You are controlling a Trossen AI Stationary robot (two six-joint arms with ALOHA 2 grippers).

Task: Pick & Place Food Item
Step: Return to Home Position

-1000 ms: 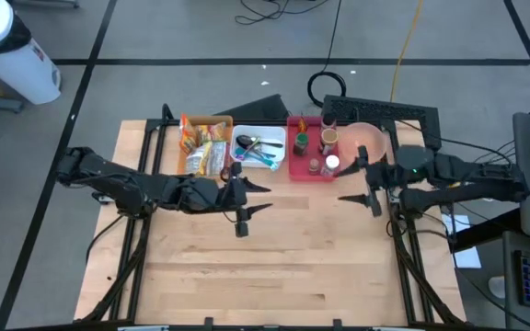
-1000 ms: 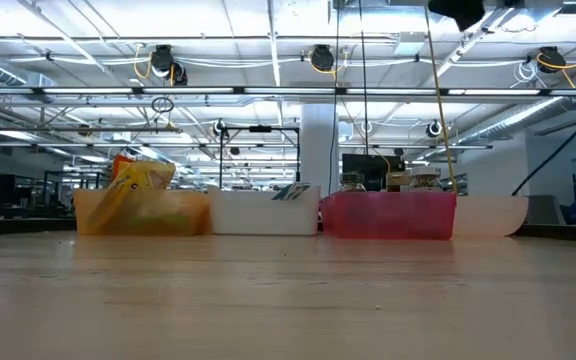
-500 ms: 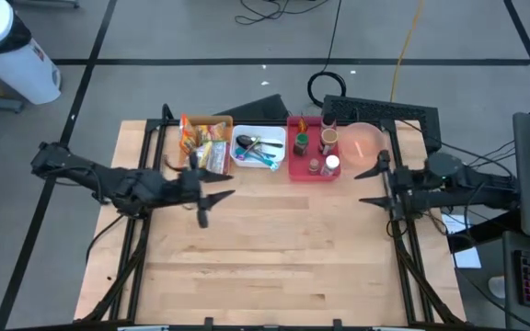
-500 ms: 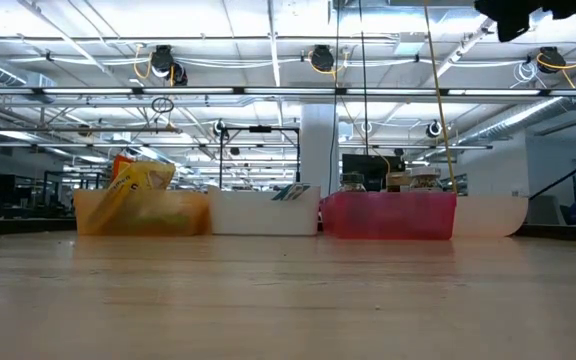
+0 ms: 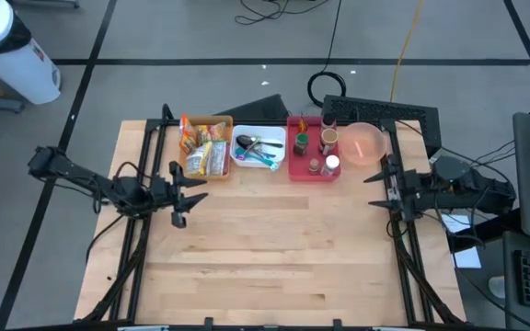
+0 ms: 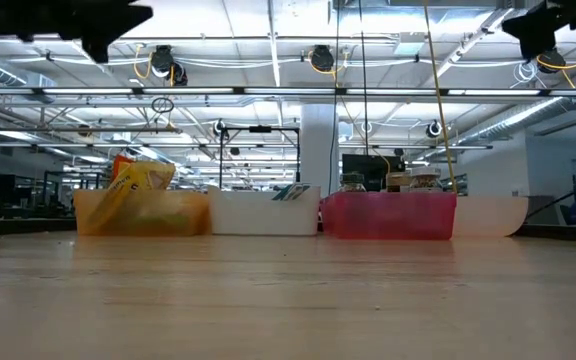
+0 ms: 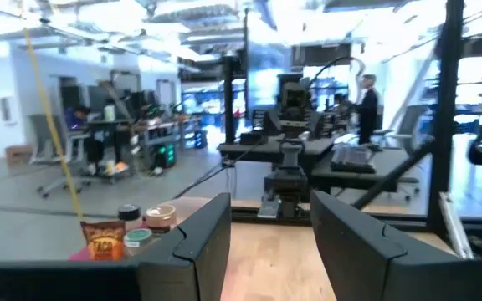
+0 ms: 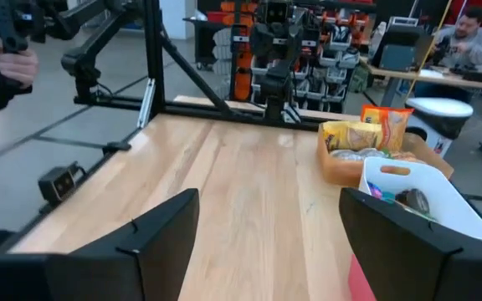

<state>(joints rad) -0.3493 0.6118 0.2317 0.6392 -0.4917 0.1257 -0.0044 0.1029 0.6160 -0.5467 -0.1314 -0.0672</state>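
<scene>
Both arms are withdrawing from the middle of the surface (image 5: 274,257). A second ago the left end effector (image 5: 188,195) was hanging close to the front left of the red bin (image 5: 311,177). It is now sitting well to the left of that bin, near the surface's left edge. The right end effector (image 5: 380,184) is likewise pulling back, well to the right of the red bin and toward the right edge. Both are released: each wrist view is showing two fingers spread apart with nothing between them.

The task's items are resting undisturbed. The green seasoning bottle (image 5: 300,143) and the brown seasoning bottle (image 5: 328,140) are standing upright inside the red bin beside other small containers. Utensils are lying in the white bin (image 5: 237,158), which is touching the red bin's left side. A pink bowl (image 5: 364,144) is sitting just right of the red bin.

Assessment: no item is lying loose in front of the red bin, so placing appears finished. Only the retreat to rest is remaining, and collision risk is looking low because both arms are moving away from the bins.
</scene>
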